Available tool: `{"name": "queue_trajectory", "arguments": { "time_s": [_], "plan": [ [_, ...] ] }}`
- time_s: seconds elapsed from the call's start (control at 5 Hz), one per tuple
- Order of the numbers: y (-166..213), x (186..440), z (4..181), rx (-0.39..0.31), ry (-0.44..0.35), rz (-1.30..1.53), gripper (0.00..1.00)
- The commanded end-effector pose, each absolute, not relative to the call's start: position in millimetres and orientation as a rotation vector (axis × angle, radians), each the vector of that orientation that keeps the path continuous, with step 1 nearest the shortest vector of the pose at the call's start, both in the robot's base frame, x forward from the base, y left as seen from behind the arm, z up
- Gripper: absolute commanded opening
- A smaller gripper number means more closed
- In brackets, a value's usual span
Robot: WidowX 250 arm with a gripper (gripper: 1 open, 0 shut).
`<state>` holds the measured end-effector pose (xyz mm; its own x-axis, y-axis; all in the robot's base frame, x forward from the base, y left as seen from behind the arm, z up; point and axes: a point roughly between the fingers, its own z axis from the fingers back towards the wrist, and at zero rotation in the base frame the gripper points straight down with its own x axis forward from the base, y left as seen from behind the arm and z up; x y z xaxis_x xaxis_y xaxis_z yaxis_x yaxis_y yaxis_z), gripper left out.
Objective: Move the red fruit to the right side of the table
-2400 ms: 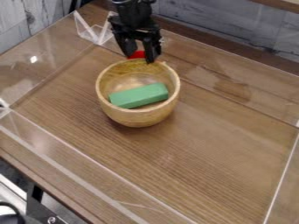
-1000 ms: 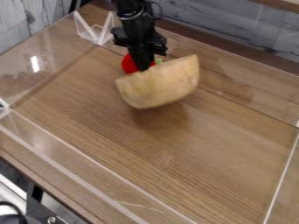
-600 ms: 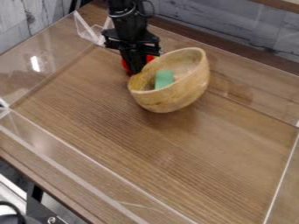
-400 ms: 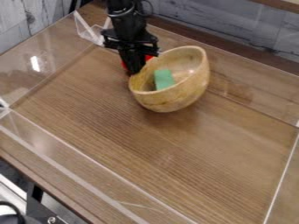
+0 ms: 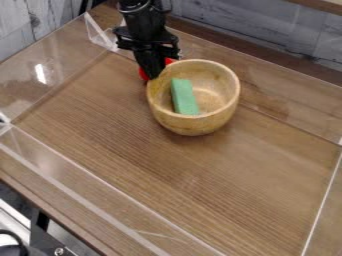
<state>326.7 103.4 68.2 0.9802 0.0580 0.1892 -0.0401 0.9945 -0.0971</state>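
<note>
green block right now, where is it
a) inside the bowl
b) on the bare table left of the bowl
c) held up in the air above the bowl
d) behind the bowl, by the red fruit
a, the green block lies within the rim of the bowl, with the bowl's wall all around it

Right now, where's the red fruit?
In the camera view, the red fruit is left of and beyond the middle, partly hidden beneath the gripper, right beside the upper left rim of the wooden bowl.
</note>
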Motion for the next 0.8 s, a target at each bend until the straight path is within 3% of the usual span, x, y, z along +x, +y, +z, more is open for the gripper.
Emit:
{"name": "queue_trajectory", "arguments": {
  "time_s": [0.0,0.6],
  "plan": [
    [112,325,85.0,-0.06,-0.244,0.06,0.0],
    [104,312,67.1,-0.058,-0.238,0.035,0.0]
  ]
}}
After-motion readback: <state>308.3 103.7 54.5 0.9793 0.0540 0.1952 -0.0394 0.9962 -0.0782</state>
